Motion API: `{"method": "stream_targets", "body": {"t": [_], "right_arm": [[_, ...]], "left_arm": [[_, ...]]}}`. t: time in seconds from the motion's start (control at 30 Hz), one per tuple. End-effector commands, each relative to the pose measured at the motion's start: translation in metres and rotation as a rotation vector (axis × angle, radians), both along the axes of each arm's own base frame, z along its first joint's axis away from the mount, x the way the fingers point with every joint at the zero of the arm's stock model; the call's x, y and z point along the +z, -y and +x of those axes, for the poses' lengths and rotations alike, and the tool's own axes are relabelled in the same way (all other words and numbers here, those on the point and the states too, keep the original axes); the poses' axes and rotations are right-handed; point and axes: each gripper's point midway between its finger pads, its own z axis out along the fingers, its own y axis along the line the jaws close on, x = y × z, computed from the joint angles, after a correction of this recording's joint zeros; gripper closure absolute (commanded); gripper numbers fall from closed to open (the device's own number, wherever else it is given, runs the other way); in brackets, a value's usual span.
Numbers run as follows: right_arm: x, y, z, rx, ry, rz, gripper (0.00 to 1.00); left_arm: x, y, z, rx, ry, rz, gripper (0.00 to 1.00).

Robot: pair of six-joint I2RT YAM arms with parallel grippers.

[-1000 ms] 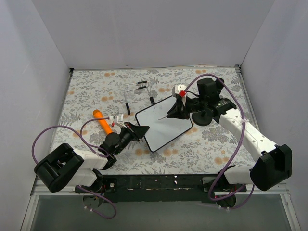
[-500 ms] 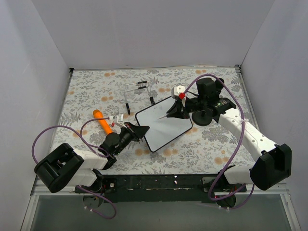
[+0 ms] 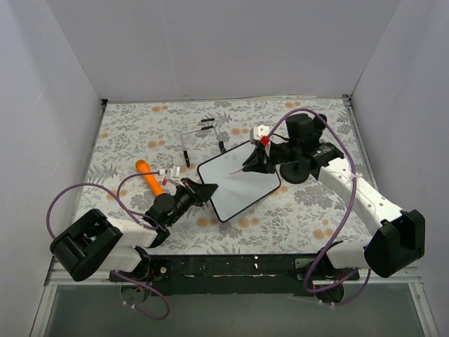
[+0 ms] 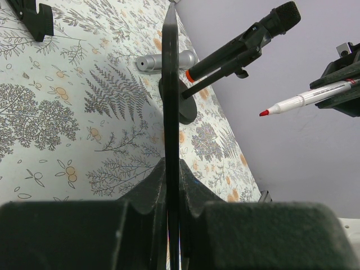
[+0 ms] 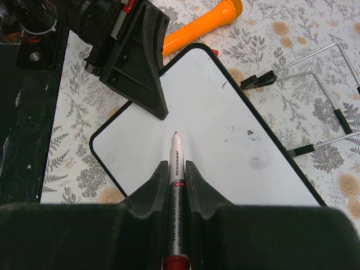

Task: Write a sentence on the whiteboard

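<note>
The whiteboard (image 3: 242, 180) is white with a thin black frame and is held up slanted above mid-table. Its surface (image 5: 225, 129) is blank apart from faint grey smudges; no red sentence shows. My left gripper (image 3: 205, 190) is shut on the board's near-left edge, seen edge-on in the left wrist view (image 4: 170, 84). My right gripper (image 3: 257, 161) is shut on a red-capped marker (image 5: 175, 163). The marker's tip (image 4: 262, 113) points at the board and hovers apart from the surface.
An orange cylinder (image 3: 149, 177) lies left of the board, beside my left gripper. A wire stand with black feet (image 3: 203, 135) stands just behind the board, also in the right wrist view (image 5: 315, 95). White walls enclose the patterned table (image 3: 140, 133).
</note>
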Motion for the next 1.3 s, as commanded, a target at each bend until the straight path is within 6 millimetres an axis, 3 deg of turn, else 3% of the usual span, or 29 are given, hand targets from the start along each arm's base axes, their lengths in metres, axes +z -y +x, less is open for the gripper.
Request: {"method": "stream_targets", "body": {"t": [0.0, 1.27], "right_arm": [[0.014, -0.004, -0.003, 0.033, 0.048, 0.036, 0.99], [0.015, -0.002, -0.015, 0.049, 0.016, 0.063, 0.99]], "left_arm": [[0.033, 0.003, -0.003, -0.012, 0.082, -0.087, 1.0], [0.032, 0.002, -0.005, -0.021, 0.09, -0.085, 1.0]]}}
